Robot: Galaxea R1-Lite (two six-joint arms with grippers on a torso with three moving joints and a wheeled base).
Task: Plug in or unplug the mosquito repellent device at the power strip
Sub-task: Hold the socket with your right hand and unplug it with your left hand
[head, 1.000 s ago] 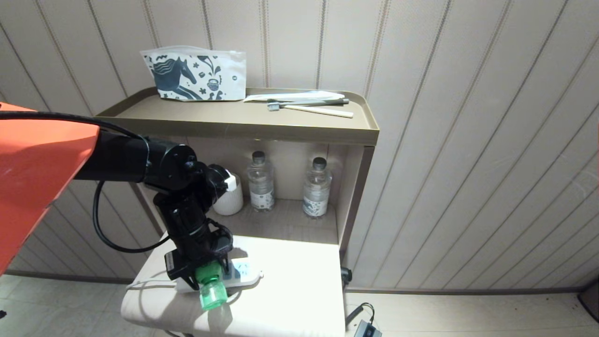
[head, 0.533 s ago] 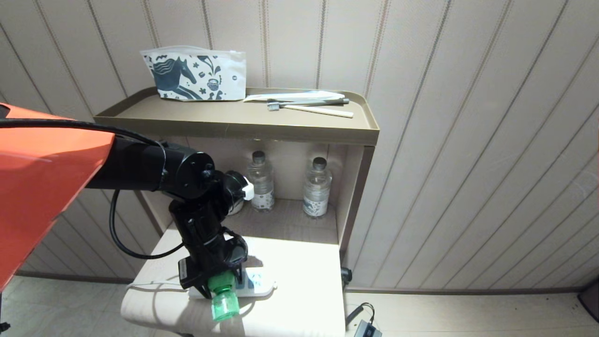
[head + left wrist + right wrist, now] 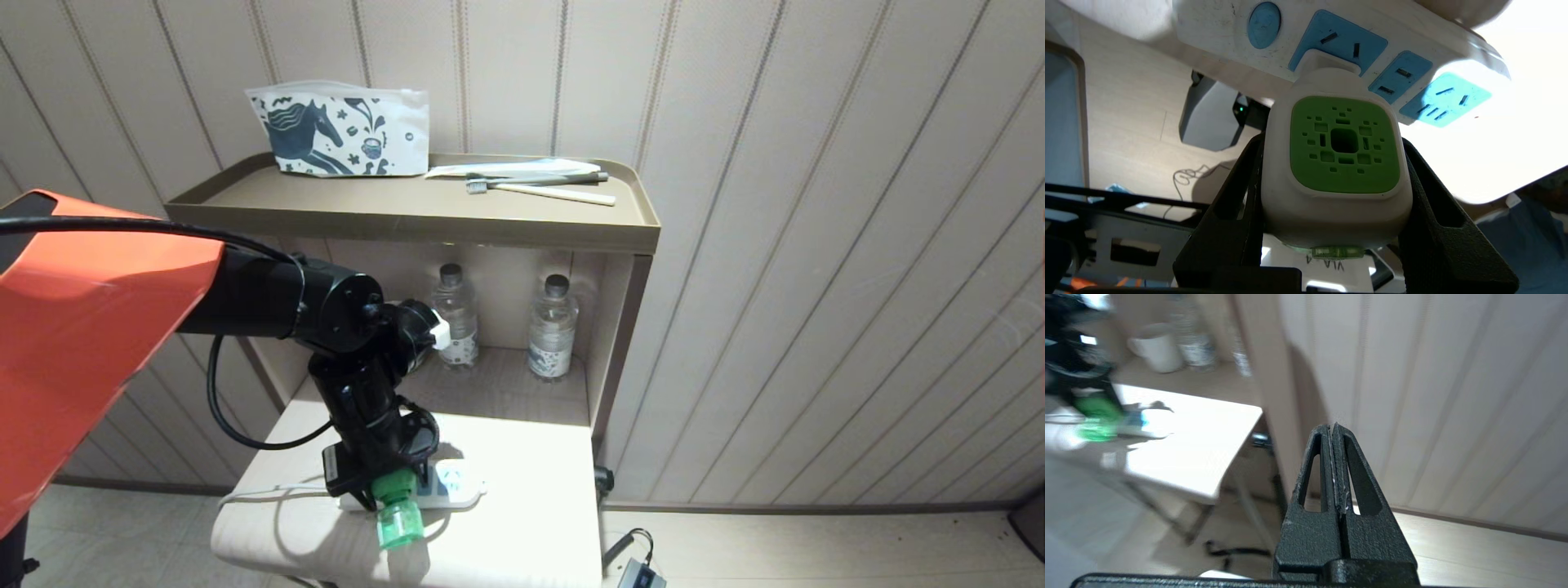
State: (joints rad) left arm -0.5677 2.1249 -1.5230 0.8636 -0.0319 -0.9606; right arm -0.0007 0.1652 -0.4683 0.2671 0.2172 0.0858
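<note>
Left claw [image 3: 384, 488]: over the near edge of the bench [image 3: 522, 523], both black fingers [image 3: 1237, 220] pinching the white sides of the mosquito repellent device [image 3: 1335, 163]; in the left wrist view the device's back meets a light-blue socket face of the power strip [image 3: 1404, 73], though whether the prongs are fully in cannot be told.

Mosquito repellent device: white body, perforated green top, green bottle [image 3: 398, 523] pointing toward the bench's near edge; held at the strip's middle sockets.

Power strip: long, white, lying flat on the bench near its front left part; round blue button just beside the socket the device meets; whitish cord [image 3: 269, 493] running off toward the bench's left edge.

Right claw [image 3: 1334, 465]: fingers pressed together, holding nothing; off to the right of the bench, near the panelled wall.

Behind the bench: a brown shelf unit [image 3: 424, 216]; two clear water bottles [image 3: 552, 327] in its lower recess; a horse-print pouch [image 3: 343, 132] and toothbrushes [image 3: 539, 186] on its top tray.
</note>
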